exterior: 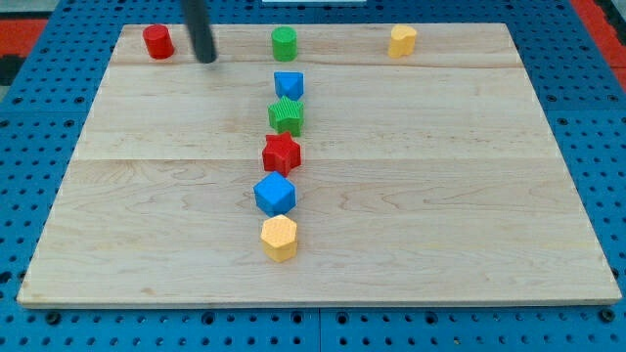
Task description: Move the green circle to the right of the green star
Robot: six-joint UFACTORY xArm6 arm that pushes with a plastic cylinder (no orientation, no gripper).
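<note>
Eight small coloured blocks on a pale wooden board [469, 196], with my tip [206, 61] near the view's top left.

There are two red blocks, two green, two blue and two yellow. Along the view's top edge stand a red cylinder [157, 42], the green circle block [284, 43] and a yellow block of unclear shape [402, 41], well apart from one another. Down the middle runs a column of five: a blue block [289, 85], the green star block [287, 115] touching it just below, a red star block [282, 153], a blue cube-like block [275, 195] and a yellow hexagonal block [280, 238]. The green circle sits above the column, apart from the green star with the blue block between them. My tip, a plain dark rod with no pincer to open or close, rests between the red cylinder and the green circle, touching neither.
</note>
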